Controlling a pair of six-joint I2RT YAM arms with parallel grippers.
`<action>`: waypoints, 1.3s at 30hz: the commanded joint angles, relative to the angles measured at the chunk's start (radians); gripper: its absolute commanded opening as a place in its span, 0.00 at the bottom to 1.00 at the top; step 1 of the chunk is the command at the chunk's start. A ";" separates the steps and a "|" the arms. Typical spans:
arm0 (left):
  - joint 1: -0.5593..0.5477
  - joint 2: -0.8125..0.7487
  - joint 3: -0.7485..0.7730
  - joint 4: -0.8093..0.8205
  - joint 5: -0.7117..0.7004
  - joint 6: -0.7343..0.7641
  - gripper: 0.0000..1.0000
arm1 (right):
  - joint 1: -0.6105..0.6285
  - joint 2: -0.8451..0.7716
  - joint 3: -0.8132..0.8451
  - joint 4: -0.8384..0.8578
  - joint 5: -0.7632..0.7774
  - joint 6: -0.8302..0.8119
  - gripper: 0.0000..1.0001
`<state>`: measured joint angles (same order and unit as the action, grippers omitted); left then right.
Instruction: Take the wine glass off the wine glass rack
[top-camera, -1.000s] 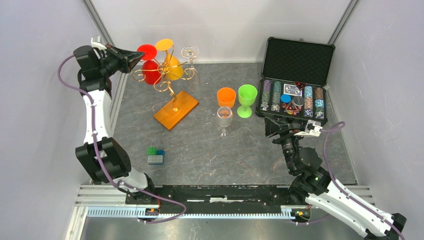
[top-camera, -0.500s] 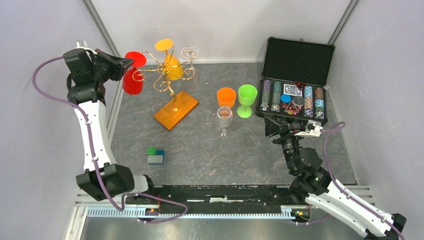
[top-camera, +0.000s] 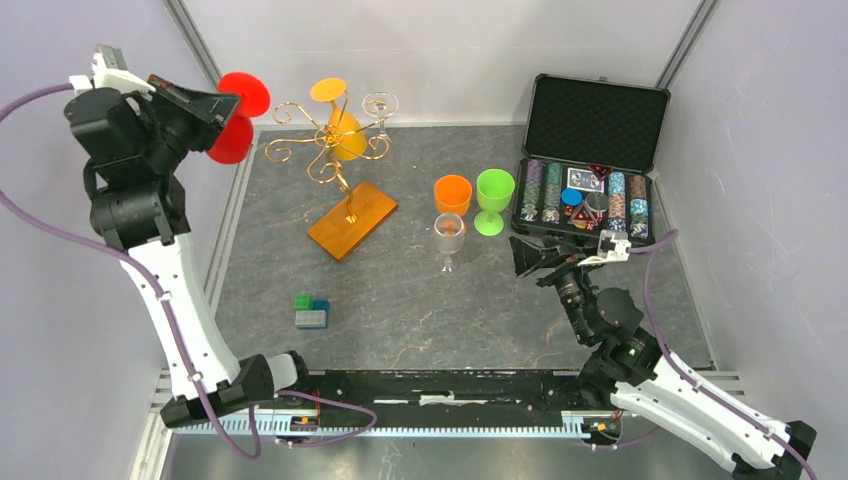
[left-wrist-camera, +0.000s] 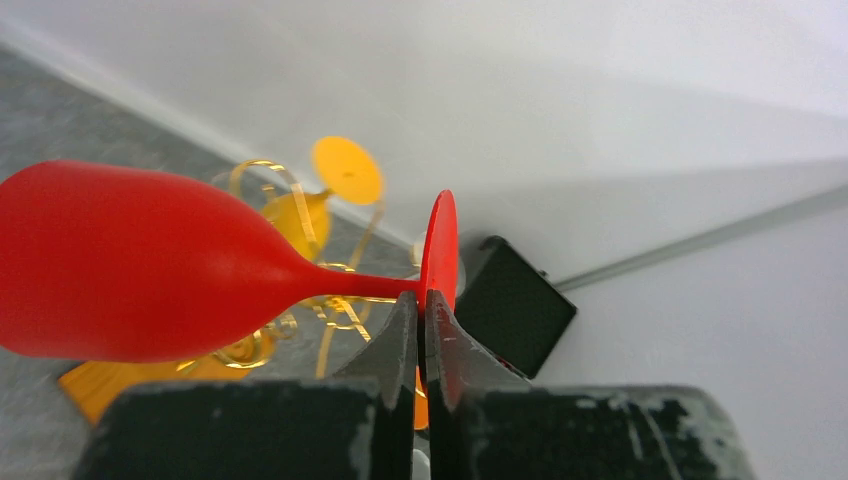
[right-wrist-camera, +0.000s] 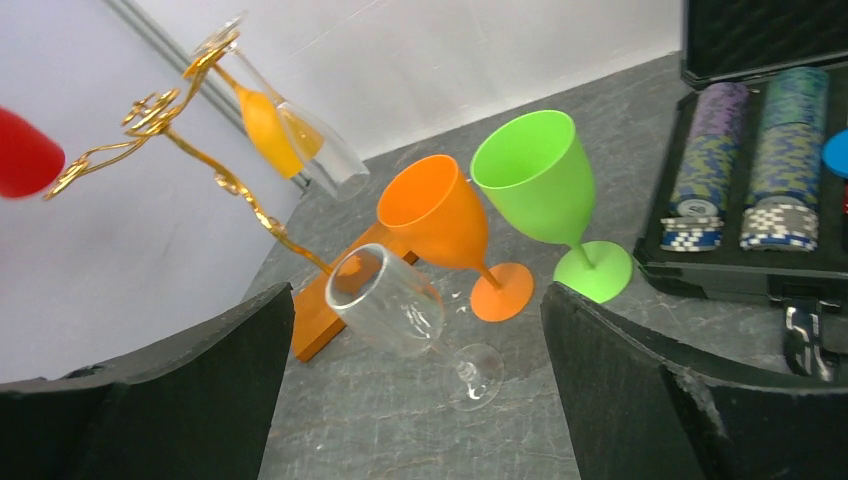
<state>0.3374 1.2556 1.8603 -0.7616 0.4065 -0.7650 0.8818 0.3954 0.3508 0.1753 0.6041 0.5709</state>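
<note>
My left gripper (left-wrist-camera: 421, 312) is clamped on the foot of the red wine glass (left-wrist-camera: 150, 265). The glass is held sideways in the air, clear of the wine glass rack (top-camera: 335, 165). My right gripper (top-camera: 522, 257) gapes wide, empty, toward the right edge.

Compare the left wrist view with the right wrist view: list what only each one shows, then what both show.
Left wrist only: the left hand shut on the foot of the red wine glass. Right wrist only: the green glass and the clear glass standing on the table, the rows of chips, and the open right hand. Both: the red wine glass (only its bowl's end in the right wrist view), the wine glass rack and the yellow glass hanging on it.
</note>
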 joint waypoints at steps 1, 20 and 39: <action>0.001 -0.041 0.081 0.067 0.229 -0.010 0.02 | 0.004 0.032 0.061 0.043 -0.091 -0.034 0.98; -0.643 -0.073 -0.162 0.735 0.292 -0.424 0.02 | -0.058 0.294 0.281 0.197 -0.537 -0.082 0.98; -0.704 -0.184 -0.538 1.287 0.098 -1.153 0.02 | -0.268 0.435 0.230 1.024 -0.893 0.363 0.98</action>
<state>-0.3565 1.1011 1.3827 0.3656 0.5674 -1.6939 0.6197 0.7559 0.5793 0.8932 -0.2150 0.7822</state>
